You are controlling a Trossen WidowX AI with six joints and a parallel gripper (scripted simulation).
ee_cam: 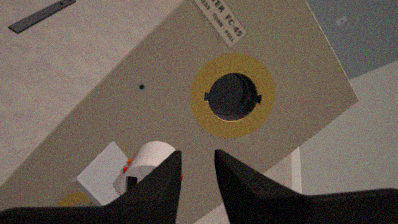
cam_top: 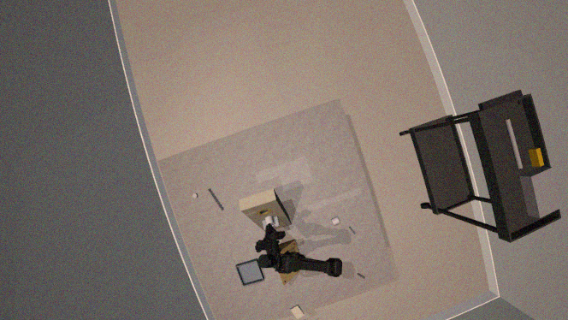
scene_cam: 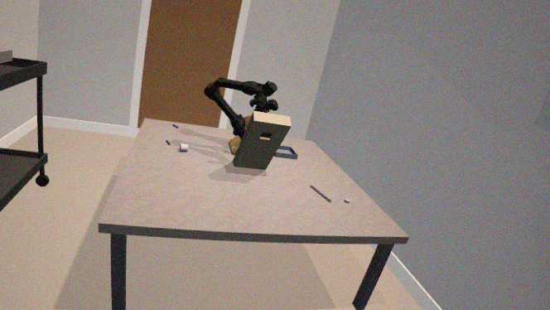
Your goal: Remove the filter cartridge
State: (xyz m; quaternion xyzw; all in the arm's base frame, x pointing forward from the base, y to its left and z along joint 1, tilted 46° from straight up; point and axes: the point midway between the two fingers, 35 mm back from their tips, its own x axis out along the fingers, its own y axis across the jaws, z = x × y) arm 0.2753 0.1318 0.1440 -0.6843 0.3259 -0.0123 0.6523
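The service panel point(cam_top: 258, 201) point(scene_cam: 253, 154) point(ee_cam: 165, 110) stands tilted on the table. Its yellow ring point(ee_cam: 200, 100) surrounds an empty, dark round opening with two side notches. The white cartridge point(ee_cam: 156, 152) point(cam_top: 269, 220) is out of the opening, tilted, beside and partly behind the left finger in the wrist view, with a dark slot and red marks showing. My gripper point(ee_cam: 198, 156) has its fingers a little apart, with only panel visible between the tips; its fingertips are hidden in the exterior view. Whether the cartridge touches a finger or the panel is unclear. The shallow tray point(cam_top: 250, 272) point(scene_cam: 290, 156) holds nothing visible.
A pale square block point(ee_cam: 103, 170) projects from the panel near a second yellow ring point(ee_cam: 73, 199). A dark bar point(cam_top: 215, 199) point(scene_cam: 320, 193) point(ee_cam: 42, 17) and a small white cylinder point(cam_top: 335, 221) point(scene_cam: 183, 147) lie on the table. A brown wooden piece point(cam_top: 289, 247) point(scene_cam: 234, 145) is by the arm.
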